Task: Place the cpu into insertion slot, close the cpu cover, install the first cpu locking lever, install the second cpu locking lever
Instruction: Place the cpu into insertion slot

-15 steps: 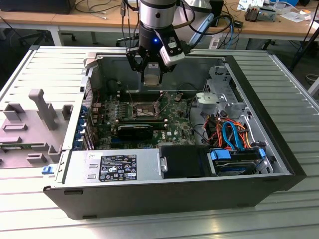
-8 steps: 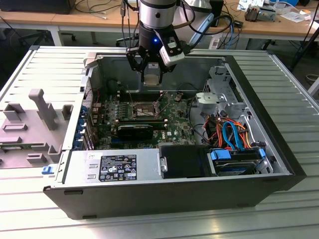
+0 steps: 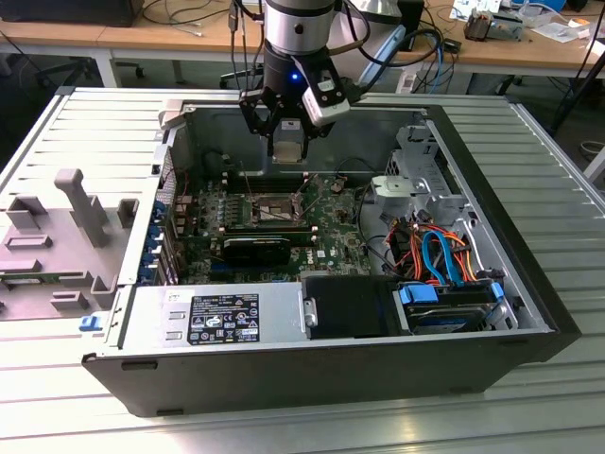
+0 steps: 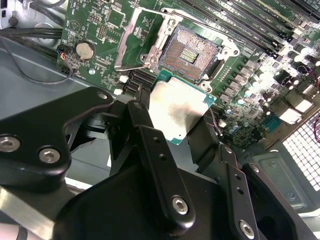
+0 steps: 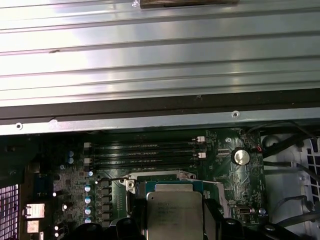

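We list: one gripper (image 4: pixel 175 122), clamped on one cpu (image 4: pixel 180 107), held above one insertion slot (image 4: pixel 192 52); beside that slot, one cpu cover (image 4: pixel 127 44) raised open; around it, one computer case (image 3: pixel 331 364); under it, one ribbed metal table (image 3: pixel 534 132); beyond, desks (image 3: pixel 142 38).

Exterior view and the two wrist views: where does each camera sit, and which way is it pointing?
Exterior view: off the arm, raised, looking down into the open computer case; the arm hangs over the motherboard.
Second wrist view: on the wrist, looking along the black fingers past the held cpu to the empty insertion slot.
First wrist view: on the wrist, looking over the cpu toward memory slots and the case rim.
Shared: both wrist views show the cpu above the motherboard.
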